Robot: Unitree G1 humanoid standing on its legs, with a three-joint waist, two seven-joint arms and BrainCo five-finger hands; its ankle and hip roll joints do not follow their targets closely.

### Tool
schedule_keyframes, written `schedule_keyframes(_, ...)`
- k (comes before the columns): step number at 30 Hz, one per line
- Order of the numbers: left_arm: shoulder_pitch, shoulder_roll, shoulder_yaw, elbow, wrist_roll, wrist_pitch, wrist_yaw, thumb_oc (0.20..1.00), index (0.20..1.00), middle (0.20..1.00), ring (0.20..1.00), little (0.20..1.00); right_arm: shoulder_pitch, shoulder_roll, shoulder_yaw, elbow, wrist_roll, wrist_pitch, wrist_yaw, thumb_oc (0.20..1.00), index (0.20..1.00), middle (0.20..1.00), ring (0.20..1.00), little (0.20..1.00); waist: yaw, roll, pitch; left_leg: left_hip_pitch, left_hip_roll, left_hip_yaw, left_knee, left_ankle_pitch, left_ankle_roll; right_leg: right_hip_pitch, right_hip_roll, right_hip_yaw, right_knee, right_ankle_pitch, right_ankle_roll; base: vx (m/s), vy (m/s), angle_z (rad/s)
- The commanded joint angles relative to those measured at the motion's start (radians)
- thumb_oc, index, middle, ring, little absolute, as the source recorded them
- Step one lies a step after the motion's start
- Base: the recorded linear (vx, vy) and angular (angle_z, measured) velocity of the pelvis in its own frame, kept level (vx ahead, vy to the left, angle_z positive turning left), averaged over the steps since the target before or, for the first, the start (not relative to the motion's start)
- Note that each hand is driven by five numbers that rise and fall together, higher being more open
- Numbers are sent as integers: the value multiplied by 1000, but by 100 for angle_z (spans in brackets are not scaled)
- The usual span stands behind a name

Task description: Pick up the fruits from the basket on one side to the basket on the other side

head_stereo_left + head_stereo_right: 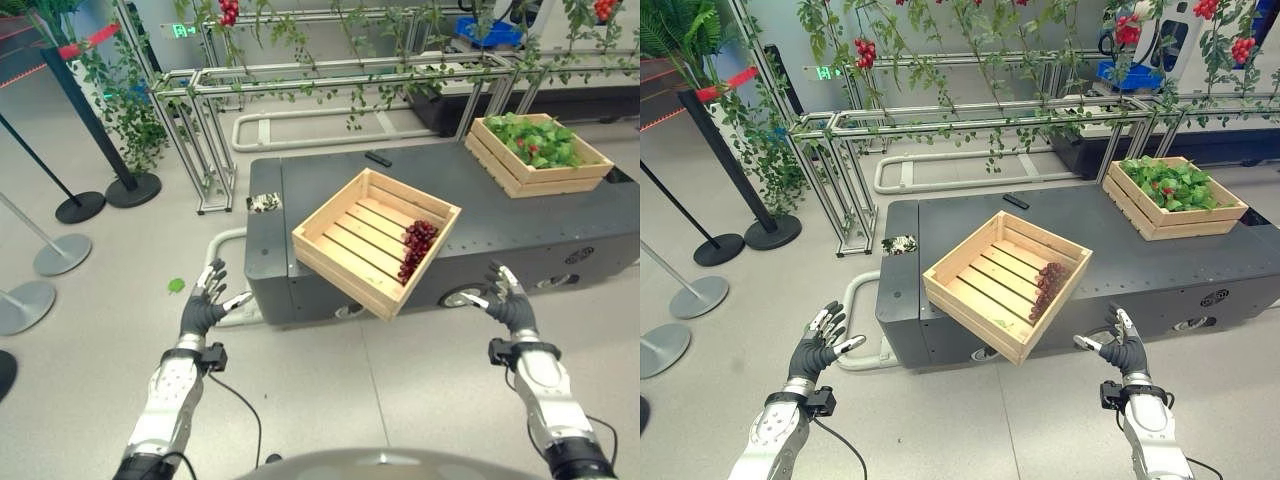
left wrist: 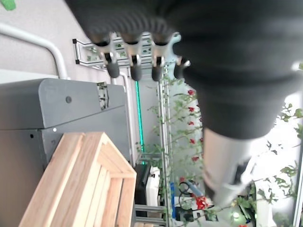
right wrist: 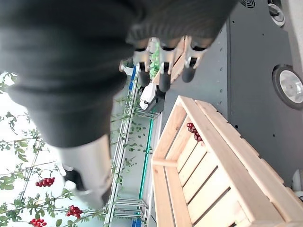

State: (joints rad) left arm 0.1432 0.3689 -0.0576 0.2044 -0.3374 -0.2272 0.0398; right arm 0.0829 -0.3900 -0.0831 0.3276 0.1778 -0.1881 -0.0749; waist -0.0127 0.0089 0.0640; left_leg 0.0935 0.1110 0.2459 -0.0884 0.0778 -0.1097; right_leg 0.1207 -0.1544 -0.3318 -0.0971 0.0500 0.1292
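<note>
Both hands, left (image 1: 203, 305) and right (image 1: 508, 298), spread empty flanking grapes (image 1: 416, 247) in crate (image 1: 340, 255).

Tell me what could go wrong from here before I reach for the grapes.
1. The near crate overhangs the front edge of the grey cart; pressing down on it could tip it off.
2. The grapes lie against the crate's right wall, so the right hand may bump the rim or crush them.
3. Both the right hand and the left hand hang open above cart height and could hit its side when lowering.
</note>
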Motion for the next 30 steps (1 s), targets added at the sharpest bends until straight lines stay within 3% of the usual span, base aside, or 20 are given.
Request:
schedule_keyframes(1,-46,18,28,-12,13,-38,5,1000,1000,1000,1000,1000,-71,-3,1,-11,19,-36,-1,1000,1000,1000,1000,1000,-4,-14,2,18,-41,19,9,-88,47,-7,14,-33,13,-45,22,0,0,0)
schedule_keyframes(30,-40,22,41,-11,13,-25,8,1000,1000,1000,1000,1000,-20,-16,-37,-59,46,-47,14,1000,1000,1000,1000,1000,-4,-43,12,5,-23,-36,21,-84,32,21,52,-72,26,-101,-16,16,-21,5)
